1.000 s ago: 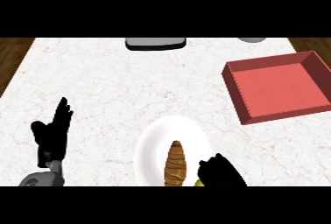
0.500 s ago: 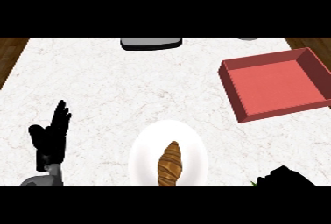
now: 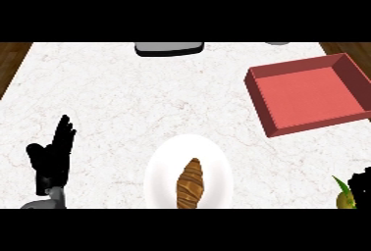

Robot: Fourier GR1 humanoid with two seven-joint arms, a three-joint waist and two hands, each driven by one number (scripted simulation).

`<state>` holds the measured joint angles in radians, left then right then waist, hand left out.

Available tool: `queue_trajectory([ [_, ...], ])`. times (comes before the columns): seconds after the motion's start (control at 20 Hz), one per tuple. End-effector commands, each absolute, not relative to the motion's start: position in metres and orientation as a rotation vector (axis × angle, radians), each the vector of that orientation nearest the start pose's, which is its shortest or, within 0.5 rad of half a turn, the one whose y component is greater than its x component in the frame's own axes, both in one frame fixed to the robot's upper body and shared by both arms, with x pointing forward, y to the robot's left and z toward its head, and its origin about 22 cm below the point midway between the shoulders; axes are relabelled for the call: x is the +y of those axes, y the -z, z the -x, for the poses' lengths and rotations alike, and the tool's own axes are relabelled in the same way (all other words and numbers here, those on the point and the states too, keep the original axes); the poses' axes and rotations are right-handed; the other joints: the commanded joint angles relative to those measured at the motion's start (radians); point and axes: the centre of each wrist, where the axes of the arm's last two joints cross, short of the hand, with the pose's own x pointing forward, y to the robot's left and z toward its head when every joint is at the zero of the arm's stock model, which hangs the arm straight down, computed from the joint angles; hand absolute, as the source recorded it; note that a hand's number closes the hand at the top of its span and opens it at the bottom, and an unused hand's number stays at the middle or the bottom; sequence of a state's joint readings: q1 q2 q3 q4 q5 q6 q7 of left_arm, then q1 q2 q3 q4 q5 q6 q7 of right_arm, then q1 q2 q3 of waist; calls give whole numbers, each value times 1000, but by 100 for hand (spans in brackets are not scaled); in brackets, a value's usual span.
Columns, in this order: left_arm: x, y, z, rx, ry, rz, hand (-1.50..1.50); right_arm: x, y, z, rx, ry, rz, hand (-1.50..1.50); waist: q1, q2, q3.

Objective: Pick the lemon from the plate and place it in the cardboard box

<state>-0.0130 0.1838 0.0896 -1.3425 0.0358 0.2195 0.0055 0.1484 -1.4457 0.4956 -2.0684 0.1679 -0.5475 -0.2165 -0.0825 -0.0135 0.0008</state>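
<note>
Lemon (image 3: 345, 197) (yellow-green, lower right of the frame) sits in right robot hand (image 3: 360, 185), fingers curled round it, below red box (image 3: 310, 94); left robot hand (image 3: 54, 156) rests open.

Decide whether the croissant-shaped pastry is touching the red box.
Apart. The head view shows the pastry lying on the white plate with bare marble counter between the plate and the red box.

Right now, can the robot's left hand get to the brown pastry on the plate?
Probably yes. The left hand rests open at the counter's left, fingers up, and bare marble lies between it and the white plate holding the pastry. Nothing stands in the way.
</note>
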Motion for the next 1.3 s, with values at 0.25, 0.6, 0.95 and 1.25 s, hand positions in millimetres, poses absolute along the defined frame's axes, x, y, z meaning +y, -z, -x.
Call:
queue_trajectory([
  [0.25, 296, 26, -262, -1370, -102, -333, 0, -394, -205, -216, -1900, -1195, 747, 150, 41, 10, 0],
  [0.6, 271, 42, -269, -1403, -54, -285, 0, -457, -192, -234, -1849, -1125, 712, 150, 108, 25, 0],
  [0.95, 273, 21, -267, -1390, -42, -277, 0, -444, -176, -286, -1823, -1140, 704, 150, 123, 22, 0],
  [1.25, 260, 24, -265, -1404, -14, -286, 0, -443, -138, -327, -1763, -1172, 802, 150, 139, 26, 1],
])
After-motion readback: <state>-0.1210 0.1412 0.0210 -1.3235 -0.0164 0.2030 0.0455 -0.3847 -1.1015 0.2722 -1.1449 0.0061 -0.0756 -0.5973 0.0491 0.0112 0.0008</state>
